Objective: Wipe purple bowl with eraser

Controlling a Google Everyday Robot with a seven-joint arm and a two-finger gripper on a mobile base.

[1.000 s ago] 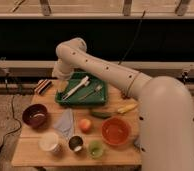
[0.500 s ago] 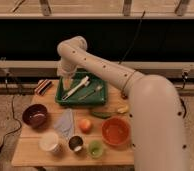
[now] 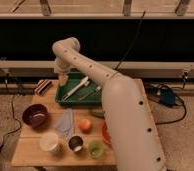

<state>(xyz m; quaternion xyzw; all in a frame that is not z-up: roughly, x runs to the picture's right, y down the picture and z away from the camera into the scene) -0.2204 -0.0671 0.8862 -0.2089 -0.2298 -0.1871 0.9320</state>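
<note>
Near the eraser [image 3: 42, 86], hovering the gripper [image 3: 64, 79] over the green tray [image 3: 72, 101]; can't tell how open. No pickup or purple bowl [image 3: 36, 116] wiping yet.

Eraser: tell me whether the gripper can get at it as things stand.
Probably yes: the gripper hangs over the green tray's end, and the eraser lies uncovered on the table just beside that end.

Pincer [image 3: 64, 80] at tray [image 3: 86, 99], arm [image 3: 123, 120] seemingly leftward
</note>
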